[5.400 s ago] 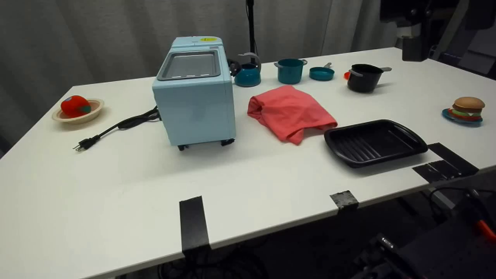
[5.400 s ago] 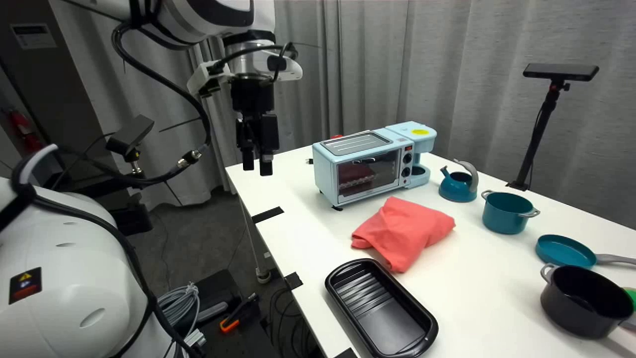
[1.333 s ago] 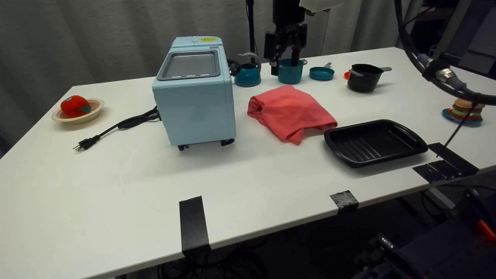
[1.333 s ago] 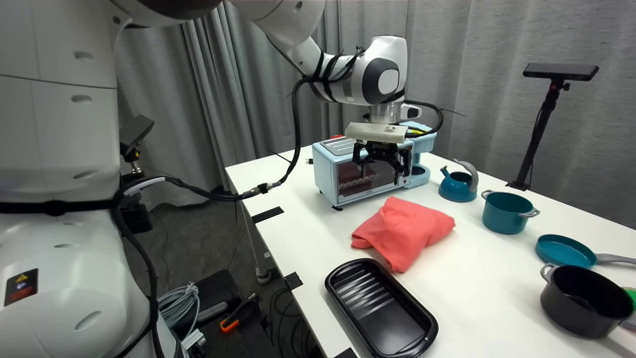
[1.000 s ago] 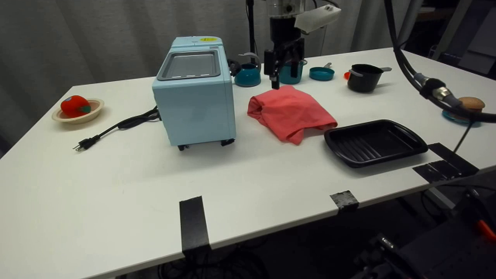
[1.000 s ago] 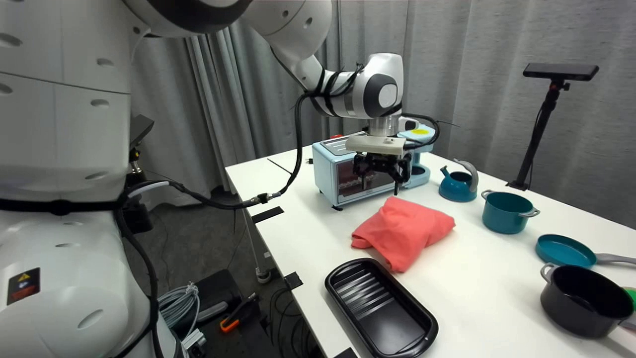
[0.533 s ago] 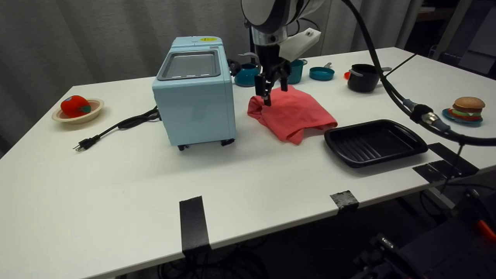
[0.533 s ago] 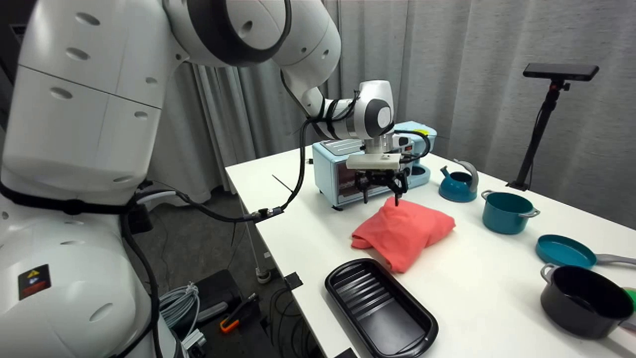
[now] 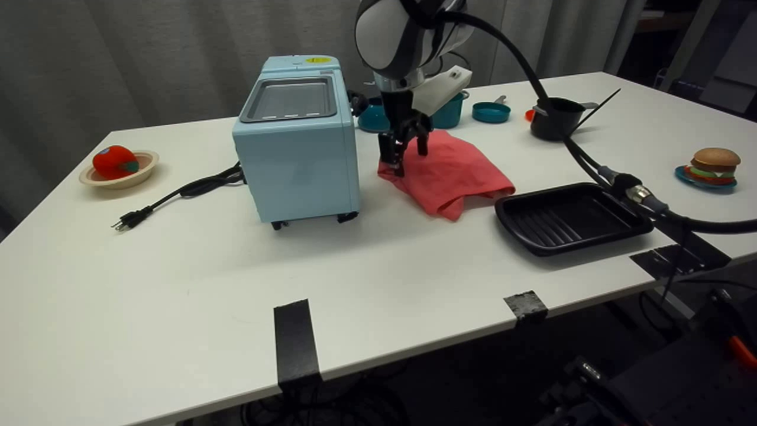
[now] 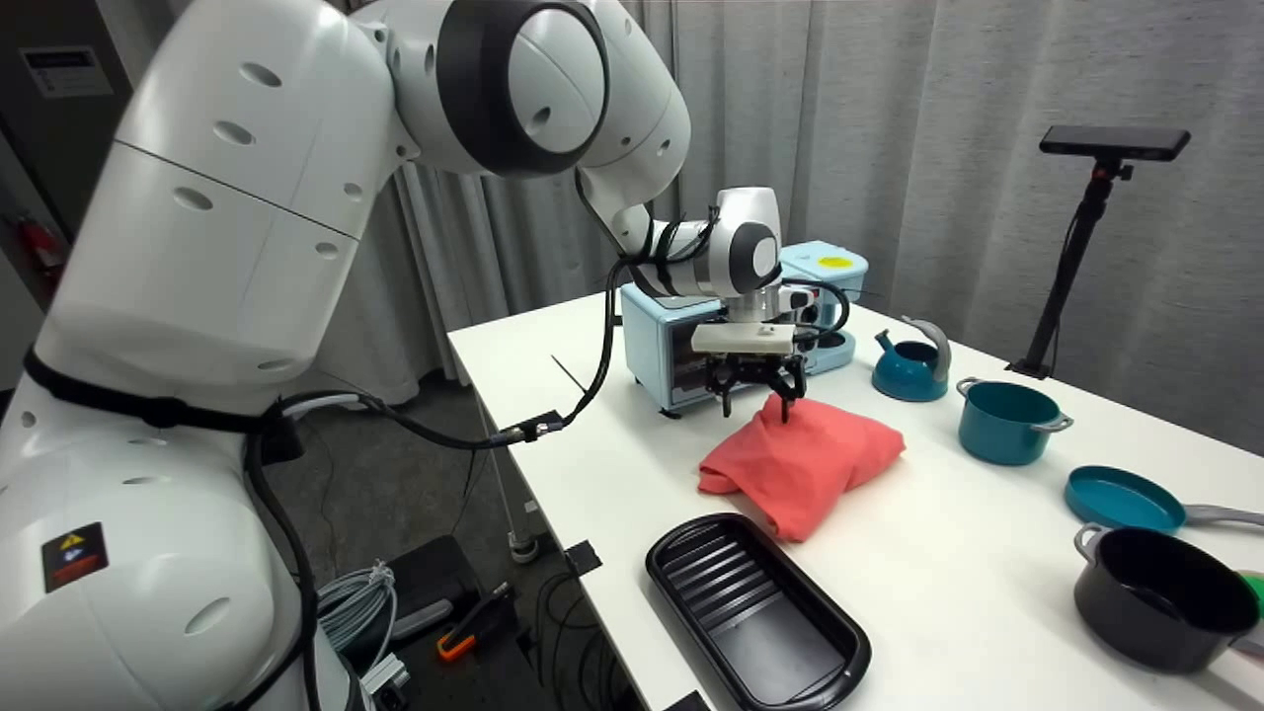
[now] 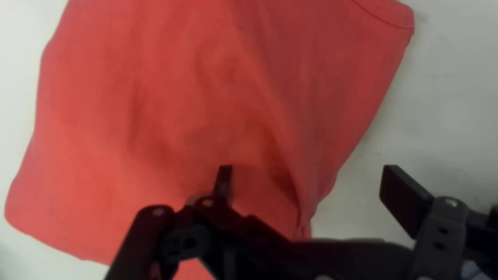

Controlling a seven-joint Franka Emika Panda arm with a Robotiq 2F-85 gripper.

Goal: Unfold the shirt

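A: How far along is the unfolding?

B: Hardly begun, by the look of it. The shirt [image 10: 825, 464] lies crumpled and doubled over on the desk [image 9: 207, 296], in front of the door [image 10: 688, 363] of the toaster oven [image 9: 298, 157] and between that oven and the black tray [image 9: 573, 216]. None of it looks spread flat.

A: And the hand [image 10: 756, 407]?

B: Jaws wide apart, gripping nothing. It is above the shirt's oven-side edge; the wrist view shows one of the fingers [image 11: 223, 181] over cloth and its partner past the edge, over bare desk. That suggests it is lining up to pinch there.

A: So what is left?

B: Nearly everything, probably: catch a layer, draw it back, lay it out, then perhaps repeat for other folds.

A: What is hard to make out?

B: Whether the fingertips touch the fabric. The hand covers some of the oven-side edge in both exterior views, and the wrist view is soft and cuts the shirt off at the top. The layers beneath are hidden, and no sleeve can be told for certain. The arm [image 9: 408, 41] also blocks part of the teal kettle [image 9: 372, 116] beside the oven in an exterior view.
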